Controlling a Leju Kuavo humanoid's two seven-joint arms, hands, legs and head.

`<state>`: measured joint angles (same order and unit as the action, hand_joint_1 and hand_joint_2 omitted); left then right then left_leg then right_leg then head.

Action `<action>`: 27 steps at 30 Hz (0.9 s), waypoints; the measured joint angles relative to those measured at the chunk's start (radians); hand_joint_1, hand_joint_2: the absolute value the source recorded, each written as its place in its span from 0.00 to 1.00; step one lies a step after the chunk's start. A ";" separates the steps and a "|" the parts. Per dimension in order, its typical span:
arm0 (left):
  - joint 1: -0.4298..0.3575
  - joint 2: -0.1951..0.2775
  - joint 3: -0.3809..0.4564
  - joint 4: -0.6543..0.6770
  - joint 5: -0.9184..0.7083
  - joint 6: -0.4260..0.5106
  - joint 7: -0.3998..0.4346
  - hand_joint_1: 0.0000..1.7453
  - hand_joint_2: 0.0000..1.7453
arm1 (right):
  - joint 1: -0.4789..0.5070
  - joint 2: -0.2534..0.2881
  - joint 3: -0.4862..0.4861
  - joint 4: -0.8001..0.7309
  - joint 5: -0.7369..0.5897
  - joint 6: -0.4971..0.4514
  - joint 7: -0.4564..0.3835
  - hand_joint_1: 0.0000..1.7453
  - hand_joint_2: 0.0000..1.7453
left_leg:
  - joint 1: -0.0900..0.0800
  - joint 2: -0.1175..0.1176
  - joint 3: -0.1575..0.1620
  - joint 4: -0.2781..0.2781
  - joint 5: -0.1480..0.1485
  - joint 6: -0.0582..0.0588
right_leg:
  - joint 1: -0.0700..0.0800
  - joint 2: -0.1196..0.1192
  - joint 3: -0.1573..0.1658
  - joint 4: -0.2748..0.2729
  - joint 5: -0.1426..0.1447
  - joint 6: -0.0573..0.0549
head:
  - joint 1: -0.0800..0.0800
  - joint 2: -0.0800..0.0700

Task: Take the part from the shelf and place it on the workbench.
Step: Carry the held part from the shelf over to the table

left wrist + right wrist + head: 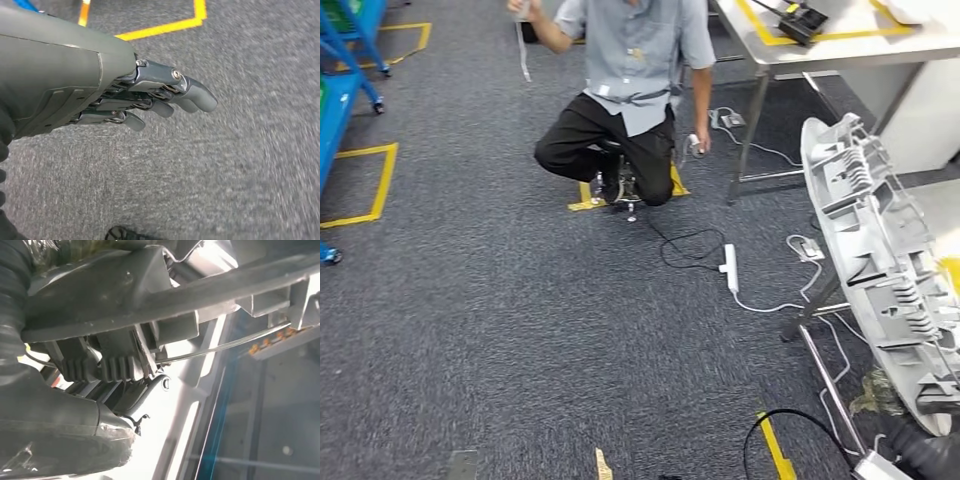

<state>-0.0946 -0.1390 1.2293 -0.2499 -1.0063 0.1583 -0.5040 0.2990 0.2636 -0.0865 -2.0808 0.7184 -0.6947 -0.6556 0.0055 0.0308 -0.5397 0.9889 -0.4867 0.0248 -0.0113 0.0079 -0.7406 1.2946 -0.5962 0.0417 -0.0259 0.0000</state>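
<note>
**Carrying the part to the workbench**

Gripped close against the right wrist camera, the part [158,295] runs across that view as a grey ribbed moulding, with the right hand [94,365] closed around one of its lower edges; the dark ribbed pieces beneath are the part's own. From the head view the same part [882,270] is a long pale panel off the floor at the robot's right side, tilted, its ribbed inner face turned up and its far end pointing toward the workbench [848,45].

Down by the carpet [226,165] the left hand [151,97] hangs free, fingers straight and held close together, nothing in it.

My reading is that the pick is finished and the carry is under way. To do it well, keep the grip firm and the panel level, since the long free end will swing with each step. A person [633,90] sits on a low stool ahead, to the left of the workbench, with a power strip [730,268] and cables [682,245] nearby, so the path should curve clear of them. The table frame just under the part could catch its lower edge; lift before turning.
</note>
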 joint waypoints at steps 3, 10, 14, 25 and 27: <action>-0.001 -0.001 0.000 0.000 -0.001 -0.003 -0.003 0.00 1.00 | -0.001 0.000 -0.010 0.004 0.005 0.000 0.010 1.00 1.00 | -0.002 0.037 0.006 0.001 -0.006 -0.008 | -0.001 -0.041 0.097 -0.166 0.078 0.003 | 0.000 0.000; -0.008 -0.002 -0.001 0.000 -0.007 -0.015 -0.010 0.00 1.00 | 0.000 -0.001 -0.035 0.008 0.014 0.000 0.024 1.00 1.00 | -0.002 0.047 0.008 0.033 -0.043 -0.041 | 0.005 -0.035 0.169 -0.292 0.115 -0.036 | -0.006 0.000; -0.003 -0.004 -0.001 0.000 -0.009 -0.015 -0.011 0.00 1.00 | -0.002 -0.001 -0.045 0.012 0.016 0.000 0.027 1.00 1.00 | 0.003 -0.020 -0.104 0.269 -0.153 -0.047 | 0.003 0.012 0.171 -0.294 0.116 -0.050 | -0.012 0.000; -0.007 -0.009 -0.003 0.000 -0.019 -0.019 -0.017 0.00 1.00 | -0.021 -0.001 -0.086 0.016 0.045 0.000 0.030 1.00 1.00 | 0.009 -0.078 -0.017 0.014 0.004 -0.011 | 0.000 0.105 0.138 -0.271 0.109 -0.011 | -0.009 0.000; -0.007 -0.010 -0.003 0.000 -0.019 -0.019 -0.019 0.00 1.00 | -0.028 -0.001 -0.088 0.016 0.049 0.000 0.031 1.00 1.00 | 0.008 -0.050 -0.016 0.009 0.006 -0.001 | 0.002 0.040 0.090 -0.176 0.055 -0.005 | -0.005 0.000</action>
<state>-0.1016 -0.1489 1.2264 -0.2499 -1.0254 0.1390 -0.5232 0.2706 0.2625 -0.1748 -2.0645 0.7675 -0.6950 -0.6249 0.0133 -0.0187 -0.5554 0.9981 -0.4805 0.0242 -0.0094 0.0477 -0.6510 1.1182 -0.5407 0.0371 -0.0307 0.0000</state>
